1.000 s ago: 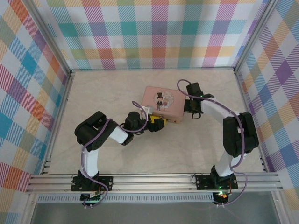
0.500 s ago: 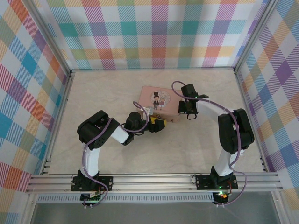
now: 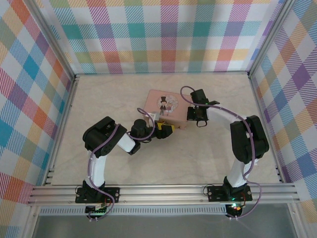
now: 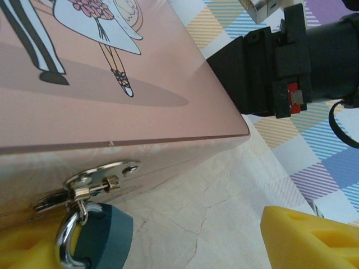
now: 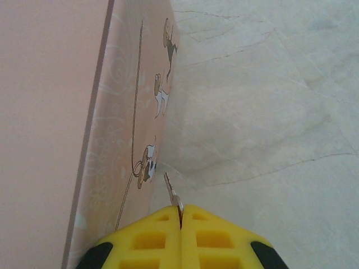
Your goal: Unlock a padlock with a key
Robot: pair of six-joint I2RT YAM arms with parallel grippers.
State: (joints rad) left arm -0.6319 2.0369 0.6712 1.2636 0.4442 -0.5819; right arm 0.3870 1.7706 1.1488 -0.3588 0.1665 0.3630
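Observation:
The bluish padlock [image 4: 104, 235] hangs by its silvery shackle [image 4: 63, 246] from the hasp [image 4: 95, 177] on the front of the pink tin [image 3: 165, 105]. My left gripper [image 4: 162, 244] is open at that front face. The lock rests against its left yellow finger [image 4: 22, 249], and the right finger [image 4: 314, 238] stands well apart. My right gripper [image 5: 180, 212] is shut on the thin key [image 5: 170, 193], whose toothed blade points forward beside the tin's side wall [image 5: 129, 117]. From above, the right gripper [image 3: 196, 116] is at the tin's right end and the left gripper [image 3: 165, 130] at its near side.
The marble-patterned table [image 3: 208, 153] is walled by checked panels with a metal rail along the near edge. The right arm's black wrist [image 4: 280, 61] shows beyond the tin's corner in the left wrist view.
The pink tin has slid left and slightly away. The right gripper has followed it leftward with the key, and the left gripper has shifted a little with the tin.

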